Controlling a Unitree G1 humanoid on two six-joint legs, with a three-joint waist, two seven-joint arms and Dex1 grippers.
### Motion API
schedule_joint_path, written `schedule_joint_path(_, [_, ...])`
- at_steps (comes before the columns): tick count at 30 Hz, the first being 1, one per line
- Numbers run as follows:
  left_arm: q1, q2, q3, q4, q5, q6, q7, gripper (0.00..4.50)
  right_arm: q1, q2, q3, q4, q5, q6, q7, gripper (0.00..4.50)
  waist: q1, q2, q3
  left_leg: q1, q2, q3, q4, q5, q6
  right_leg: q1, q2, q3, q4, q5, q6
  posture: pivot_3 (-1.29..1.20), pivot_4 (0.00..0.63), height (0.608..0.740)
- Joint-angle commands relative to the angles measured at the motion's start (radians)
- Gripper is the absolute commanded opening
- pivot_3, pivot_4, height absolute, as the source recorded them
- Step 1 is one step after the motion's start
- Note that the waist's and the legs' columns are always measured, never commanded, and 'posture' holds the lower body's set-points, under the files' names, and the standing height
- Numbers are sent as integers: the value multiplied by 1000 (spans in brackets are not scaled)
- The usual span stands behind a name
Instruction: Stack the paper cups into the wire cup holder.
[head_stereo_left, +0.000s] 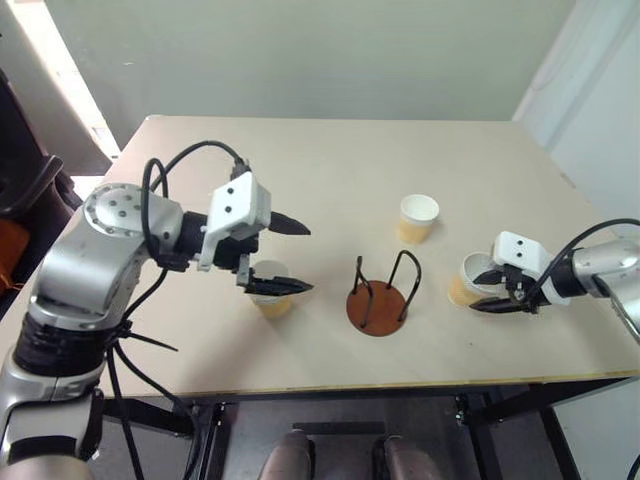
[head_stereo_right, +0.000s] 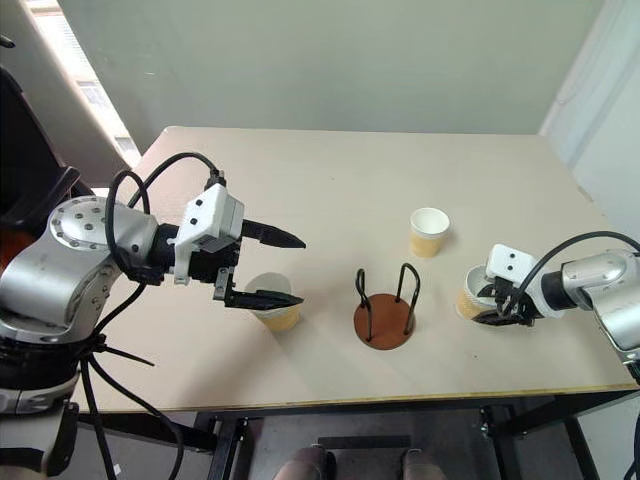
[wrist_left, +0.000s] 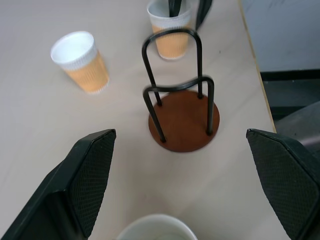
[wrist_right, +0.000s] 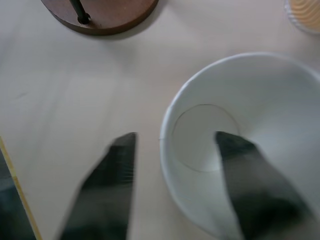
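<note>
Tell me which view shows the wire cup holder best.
The left wrist view: the wire cup holder sits central, both black loops and the whole brown disc base clear. The two eye views show it whole but smaller, between the cups. The right wrist view catches just an edge of the base and one wire foot.

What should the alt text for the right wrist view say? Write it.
The right gripper straddles the rim of a paper cup, one finger inside and one outside. The wire cup holder stands beyond on the table.
</note>
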Motion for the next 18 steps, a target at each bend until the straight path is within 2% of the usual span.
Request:
schedule_joint_path(1, [7,28,34,-44,-23,12,26,4500,-57,-27,-17,-10,-29,-41,42,1000,-1,0,0,0,0,0,0,0,0,0,0,0,0,0,-1,0,150,740])
schedule_joint_path(4, [15,43,41,-48,-25,16,43,4500,-75,-69,-37,-49,-4,-54,120,37,-1,0,0,0,0,0,-2,0,0,0,0,0,0,-1,-2,0,150,740])
schedule_joint_path(8, [24,70,65,-47,-34,10,57,4500,-88,-156,-97,-90,83,-77,274,37,-1,0,0,0,0,0,-6,0,-2,-2,0,0,0,-2,-5,0,150,740])
schedule_joint_path(12, [41,101,91,-47,-40,1,60,4500,-366,-114,-97,-13,143,-94,352,37,-12,2,1,0,0,1,-8,0,-6,-5,1,0,0,-4,-7,0,150,740])
schedule_joint_path(15, [40,103,100,-44,-55,-1,59,4500,-569,-40,6,61,139,-171,360,37,-22,2,1,1,4,3,-10,1,-7,-7,3,1,1,-5,-9,0,150,740])
schedule_joint_path(18, [46,103,91,-48,-77,-12,34,4500,-691,36,150,80,166,-274,360,37,-25,2,1,4,8,2,-11,1,-7,-7,5,-1,3,-7,-14,0,150,740])
